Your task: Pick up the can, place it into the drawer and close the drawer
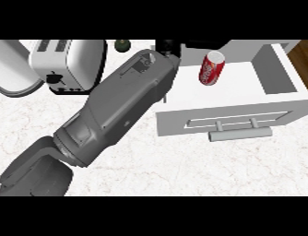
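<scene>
The white drawer [252, 117] stands pulled open at the right of the marble counter [184, 170], its front panel and bar handle [239, 134] facing the near edge and its right side wall [274, 69] running back toward the far edge. Bare counter lies open in front of the drawer and across the near middle, while the far left is taken up by a white toaster [67, 64] and a white rounded object [7, 69] beside it. The can [212, 68] sits inside the drawer near its back left part; it is red with white lettering and a pale top rim, and leans with its long axis running from the upper right down to the lower left, top end farthest away. A grey forearm [116, 110] crosses from the lower left corner up to the drawer's back left corner, where the black left hand [167, 46] shows just beyond the can, mostly hidden, so whether its fingers are released or clenched cannot be told.
</scene>
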`<state>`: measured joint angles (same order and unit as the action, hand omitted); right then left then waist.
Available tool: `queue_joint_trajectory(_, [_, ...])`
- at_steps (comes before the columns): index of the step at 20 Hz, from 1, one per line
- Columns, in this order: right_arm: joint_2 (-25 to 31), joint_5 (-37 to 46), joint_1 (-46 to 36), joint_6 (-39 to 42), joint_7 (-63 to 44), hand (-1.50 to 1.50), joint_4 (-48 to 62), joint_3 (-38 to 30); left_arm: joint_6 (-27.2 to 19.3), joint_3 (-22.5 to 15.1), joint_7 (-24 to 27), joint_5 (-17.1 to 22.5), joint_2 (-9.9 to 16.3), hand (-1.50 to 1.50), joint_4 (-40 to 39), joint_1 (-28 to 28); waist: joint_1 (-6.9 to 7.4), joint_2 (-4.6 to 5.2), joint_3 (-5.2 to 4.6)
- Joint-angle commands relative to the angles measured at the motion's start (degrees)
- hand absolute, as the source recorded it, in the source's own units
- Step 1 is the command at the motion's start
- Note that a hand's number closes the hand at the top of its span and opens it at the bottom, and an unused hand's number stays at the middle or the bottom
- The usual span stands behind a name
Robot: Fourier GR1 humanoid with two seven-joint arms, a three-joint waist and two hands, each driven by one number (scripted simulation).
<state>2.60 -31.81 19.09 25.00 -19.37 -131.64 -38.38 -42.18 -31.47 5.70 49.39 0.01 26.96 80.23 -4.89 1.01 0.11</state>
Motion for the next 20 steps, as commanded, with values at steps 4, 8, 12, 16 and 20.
queue_joint_trajectory(4, [-1.01, 1.43, -0.27, -0.22, -0.16, -1.5, -0.94, 0.73, -0.74, -1.56, 2.27, 3.75, -0.01, -1.5, -2.02, -0.18, -0.73, 0.23, 0.0])
queue_joint_trajectory(8, [-1.43, 3.11, -2.49, -1.63, -0.65, -1.5, -1.17, 2.25, -1.26, -2.47, 5.96, 5.25, -0.01, -1.5, -1.32, -1.94, -0.13, 0.28, -0.03])
queue_joint_trajectory(12, [-0.23, 3.77, -2.99, -1.14, 0.76, -1.5, -2.46, 0.77, -2.25, -2.96, 4.69, 6.81, -0.01, -1.5, -1.92, 0.5, -0.03, 0.07, -0.03])
queue_joint_trajectory(16, [3.54, 12.47, -3.84, 4.14, 8.56, -1.5, -3.33, -2.08, -1.18, -2.62, 9.62, 7.63, -0.01, -1.5, 0.42, -2.34, 0.26, 0.18, -0.01])
queue_joint_trajectory(20, [2.87, 16.15, -6.6, 4.37, 8.83, -1.5, -8.3, 3.31, -1.59, -1.71, 9.78, 9.32, -0.01, -1.5, -0.74, 0.83, 0.4, 0.27, -0.04])
